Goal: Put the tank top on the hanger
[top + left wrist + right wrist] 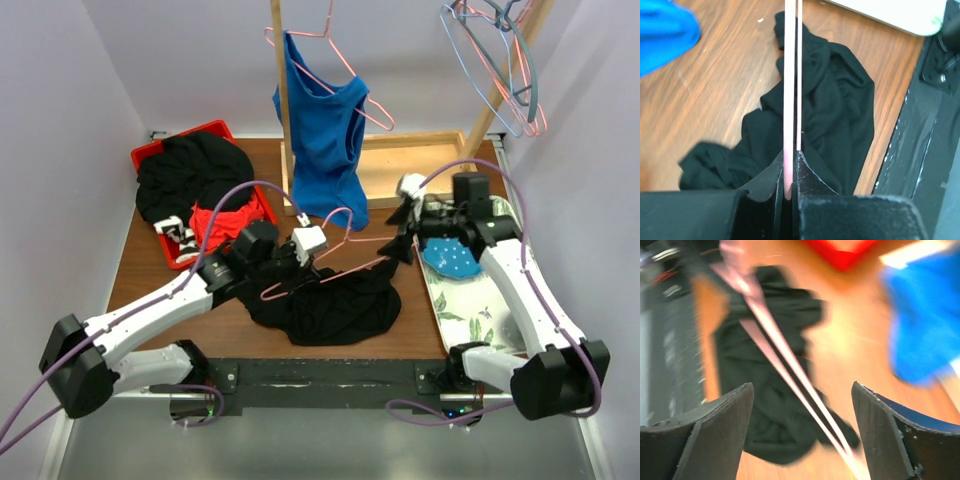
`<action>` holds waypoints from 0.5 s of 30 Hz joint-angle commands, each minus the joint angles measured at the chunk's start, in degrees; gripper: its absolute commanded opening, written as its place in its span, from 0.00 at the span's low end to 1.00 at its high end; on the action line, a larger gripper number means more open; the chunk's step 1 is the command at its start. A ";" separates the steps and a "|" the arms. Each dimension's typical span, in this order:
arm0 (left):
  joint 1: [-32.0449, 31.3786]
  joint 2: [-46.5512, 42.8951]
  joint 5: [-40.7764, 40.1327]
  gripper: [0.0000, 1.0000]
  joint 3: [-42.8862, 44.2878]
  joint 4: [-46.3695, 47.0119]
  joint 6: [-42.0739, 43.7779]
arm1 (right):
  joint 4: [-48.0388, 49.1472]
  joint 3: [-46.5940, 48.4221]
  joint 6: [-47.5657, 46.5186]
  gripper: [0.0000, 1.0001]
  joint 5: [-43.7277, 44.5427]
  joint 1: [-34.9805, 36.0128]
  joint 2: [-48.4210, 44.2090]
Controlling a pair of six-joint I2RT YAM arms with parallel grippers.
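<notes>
Landmark: the blue top [325, 140], hanging at the back of the counter [135, 270].
Tank top: the tank top [335, 305] lies crumpled on the counter, straight toward the arm bases from the blue top's hem.
Hanger: the hanger [360, 265] is held between the blue top's hem and the tank top, over the tank top's far edge.
Left hand: the left hand [298, 258] is clenched on one hanger wire, below and left of the blue top.
Right hand: the right hand [398, 245] is released, fingers spread, below and right of the blue top.
Deciding relation: the hanger's long axis runs from one hand to the other. The cloth lies under it and nearer the bases, and the free right hand seems better placed to lift it.
Hard to make out: the straps are lost in the folds. The right wrist view is blurred, so whether wire touches finger I cannot tell.
</notes>
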 commanded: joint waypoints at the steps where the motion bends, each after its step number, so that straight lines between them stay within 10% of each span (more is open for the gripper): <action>1: 0.72 -3.81 -7.76 0.00 -4.92 8.75 -15.78 | -1.20 6.55 8.66 0.85 9.97 -4.89 -2.79; 8: 1.16 -1.62 -12.42 0.00 -7.22 14.63 -25.21 | -6.42 1.83 6.18 0.79 7.95 -3.41 -3.42; 15: 1.16 0.49 -11.46 0.00 -7.92 19.21 -28.99 | -0.90 -4.24 10.04 0.74 25.14 10.39 4.39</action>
